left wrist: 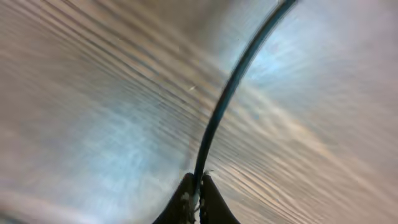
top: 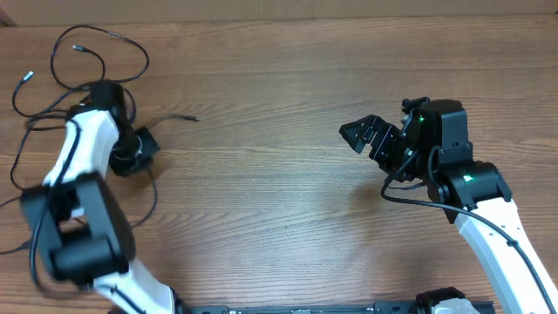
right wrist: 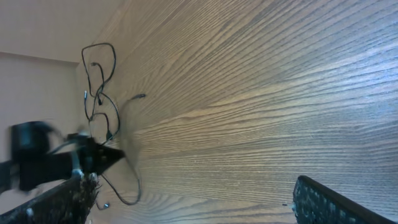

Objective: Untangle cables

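Observation:
The cables (top: 96,52) are thin black cords lying in loose tangled loops at the table's far left, with small plug ends (top: 189,117). My left gripper (top: 144,148) is down among them. In the left wrist view its fingertips (left wrist: 194,186) are shut on one black cable (left wrist: 233,81) that runs up and away from the jaws. My right gripper (top: 362,133) is open and empty over bare wood at the right. Its two fingers sit wide apart in the right wrist view (right wrist: 193,199), where the cables (right wrist: 99,74) show far off at the left.
The wooden table (top: 288,78) fills the view. Thicker black wires (top: 410,187) run along the right arm. The left arm's white links (top: 83,148) lie over part of the cable tangle. A cable loop (top: 153,196) trails toward the front left.

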Controlling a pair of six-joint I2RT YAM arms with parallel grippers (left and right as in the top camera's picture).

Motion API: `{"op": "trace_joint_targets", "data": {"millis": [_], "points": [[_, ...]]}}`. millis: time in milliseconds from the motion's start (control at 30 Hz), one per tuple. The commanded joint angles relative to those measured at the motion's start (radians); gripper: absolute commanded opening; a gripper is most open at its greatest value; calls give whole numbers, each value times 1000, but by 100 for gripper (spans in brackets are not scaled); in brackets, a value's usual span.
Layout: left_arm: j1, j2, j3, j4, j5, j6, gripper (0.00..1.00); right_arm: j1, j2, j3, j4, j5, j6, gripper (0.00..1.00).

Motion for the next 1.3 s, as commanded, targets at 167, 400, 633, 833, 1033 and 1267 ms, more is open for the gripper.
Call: {"op": "trace_joint_targets", "data": {"millis": [167,400,633,833,1033,1267], "points": [[14,-366,26,-36,4,-154,4,-2,-11,3,5,6,-5,100],[62,-489,26,-70,12,-182,4,-2,-11,3,5,6,-5,100],[62,-500,26,-216,15,-182,4,-2,-11,3,5,6,-5,100],[182,-553,26,-248,8,-309,7,-2,-11,3,5,6,-5,100],[280,-542,25,-319,39,-309,100,-1,-11,3,2,-20,67,100],[276,-534,24,-331,68,-320,100,-1,-6,3,4,-26,80,100]]}}
